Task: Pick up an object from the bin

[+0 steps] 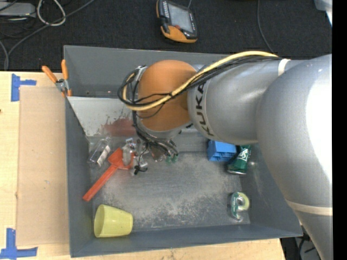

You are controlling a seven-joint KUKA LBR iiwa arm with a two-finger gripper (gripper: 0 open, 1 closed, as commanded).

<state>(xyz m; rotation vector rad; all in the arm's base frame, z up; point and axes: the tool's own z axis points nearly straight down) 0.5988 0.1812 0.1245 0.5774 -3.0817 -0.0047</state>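
My gripper [142, 155] hangs low in the left half of the bin, below the orange cover on the wrist. It is just right of the broad end of an orange plastic spoon [106, 176], whose handle runs down to the left. Whether it touches the spoon I cannot tell. A crumpled clear plastic piece [100, 151] lies just left of the spoon's head.
A yellow cup [112, 221] lies on its side at the bin's front left. A blue block [219, 150] and a green can [239, 160] sit at the right, partly under the arm. A small clear and green tape dispenser [238, 205] lies front right.
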